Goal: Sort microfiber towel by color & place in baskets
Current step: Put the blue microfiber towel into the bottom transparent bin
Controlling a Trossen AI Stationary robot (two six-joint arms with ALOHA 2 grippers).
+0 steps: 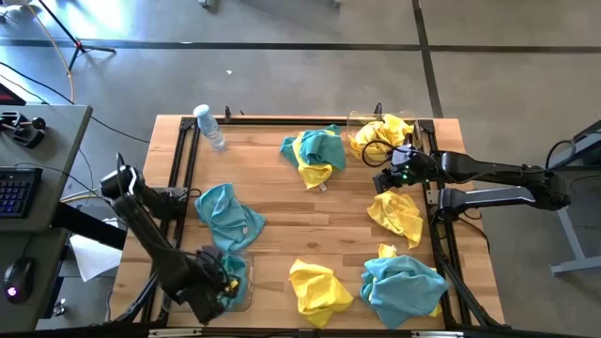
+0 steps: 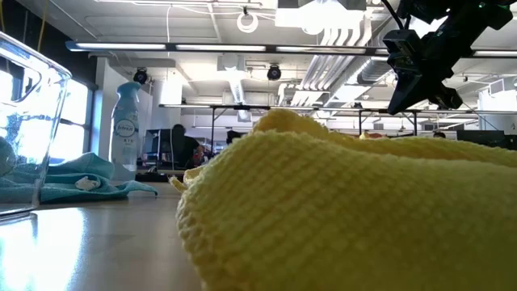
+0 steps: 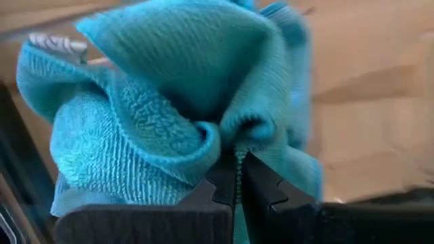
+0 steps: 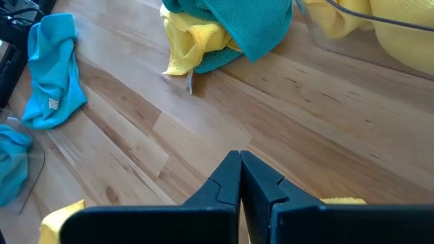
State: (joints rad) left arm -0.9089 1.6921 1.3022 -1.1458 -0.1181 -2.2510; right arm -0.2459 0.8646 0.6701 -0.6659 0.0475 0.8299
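Note:
My left gripper (image 1: 223,280) points down at the table's near left corner, shut on a teal microfiber towel (image 3: 156,102) over a clear basket (image 1: 249,300). My right gripper (image 4: 241,163) hovers shut and empty above bare wood, beside the far-right clear basket (image 1: 355,118) that holds yellow towels (image 1: 385,131). Loose on the table lie a teal towel (image 1: 228,216), a teal-and-yellow heap (image 1: 315,155), a yellow towel (image 1: 396,214), another yellow one (image 1: 319,289) and a teal one (image 1: 404,286). My left gripper pinches a fold of the teal towel (image 3: 234,152) between its two fingers (image 3: 220,183), coming from above and pointing down. The cloth is bunched up, slack, below the fingers. Whether it rests on the basket's bottom I cannot tell.
A spray bottle (image 1: 208,127) stands at the far left edge of the table. A black frame (image 1: 183,160) runs along the table's sides. In the low view a yellow towel (image 2: 347,210) fills the foreground and the near-left basket's wall (image 2: 32,121) shows.

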